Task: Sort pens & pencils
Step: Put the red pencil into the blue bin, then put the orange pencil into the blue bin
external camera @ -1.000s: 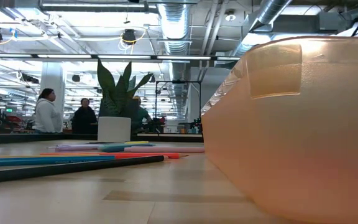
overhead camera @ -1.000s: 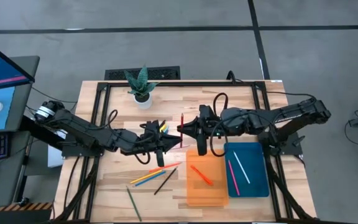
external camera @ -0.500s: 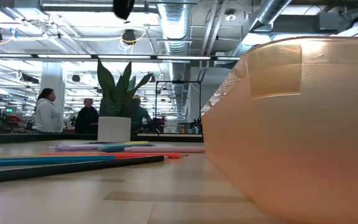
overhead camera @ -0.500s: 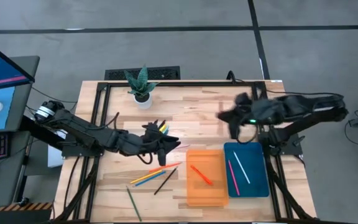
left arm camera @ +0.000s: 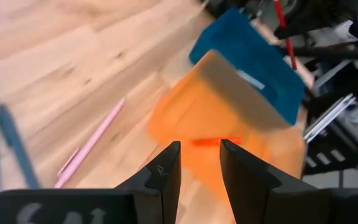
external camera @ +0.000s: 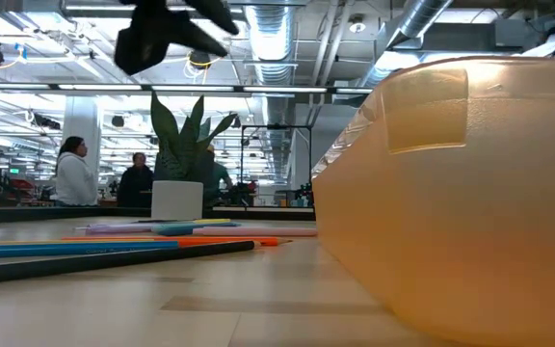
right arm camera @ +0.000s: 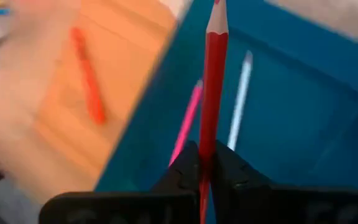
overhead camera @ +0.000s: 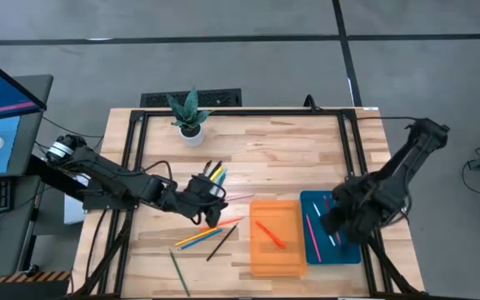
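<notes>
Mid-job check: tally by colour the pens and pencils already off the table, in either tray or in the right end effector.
Orange stick: 1, in the orange tray
Pink stick: 1, in the blue tray
White stick: 1, in the blue tray
Red pencil: 1, held by the right end effector
Total: 4

A large orange tray fills the near right. Left of it, pens and pencils lie on the desk.

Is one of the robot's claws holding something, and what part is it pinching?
Yes. The right claw pinches a red wooden pencil near its middle, tip pointing away, over the flat blue tray. The left claw holds nothing.
</notes>
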You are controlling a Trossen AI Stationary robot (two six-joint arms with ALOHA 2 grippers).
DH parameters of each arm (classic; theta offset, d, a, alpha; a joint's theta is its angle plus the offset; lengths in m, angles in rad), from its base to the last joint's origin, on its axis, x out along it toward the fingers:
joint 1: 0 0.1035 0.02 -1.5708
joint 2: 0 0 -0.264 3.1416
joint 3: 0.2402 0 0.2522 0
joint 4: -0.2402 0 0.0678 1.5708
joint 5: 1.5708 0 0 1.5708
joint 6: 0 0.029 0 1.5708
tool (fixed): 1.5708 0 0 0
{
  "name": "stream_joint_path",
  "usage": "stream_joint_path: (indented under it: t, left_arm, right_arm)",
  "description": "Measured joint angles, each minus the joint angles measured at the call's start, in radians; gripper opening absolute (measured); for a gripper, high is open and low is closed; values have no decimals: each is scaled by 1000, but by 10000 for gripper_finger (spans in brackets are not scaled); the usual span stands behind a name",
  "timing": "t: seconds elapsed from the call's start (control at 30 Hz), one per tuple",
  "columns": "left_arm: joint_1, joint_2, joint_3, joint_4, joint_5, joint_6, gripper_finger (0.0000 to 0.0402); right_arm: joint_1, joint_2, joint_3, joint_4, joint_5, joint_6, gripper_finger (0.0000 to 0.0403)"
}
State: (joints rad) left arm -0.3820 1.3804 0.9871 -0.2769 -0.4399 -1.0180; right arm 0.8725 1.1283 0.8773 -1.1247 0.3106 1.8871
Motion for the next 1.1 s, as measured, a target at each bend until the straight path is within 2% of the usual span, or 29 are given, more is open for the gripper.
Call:
stream_joint_path:
  t: [0.13, 0.3, 0.4, 0.67, 0.77, 0.97, 1.1]
  left_arm:
    - [-9, 0, 0, -91, 44, -52, 99]
    - [-25, 0, 0, -196, 69, -121, 99]
    - [-36, 0, -1, -225, 69, -146, 99]
    - [-69, 0, -1, -230, 56, -173, 109]
    - [-79, 0, -1, -230, 29, -202, 119]
    - [-89, 0, -1, -230, 10, -262, 129]
    - [-90, 0, -1, -230, 16, -297, 129]
  right_arm:
    - [35, 68, -21, 17, -27, 101, 25]
    - [27, 162, -22, 2, -84, 103, 32]
    - [5, 200, -22, 2, -125, 63, 50]
    - [-84, 225, -22, 10, -140, -116, 71]
    - [-134, 224, -22, 9, -160, -190, 100]
    - [-215, 223, -16, 7, -176, -344, 183]
    - [-256, 155, 41, 2, -168, -499, 221]
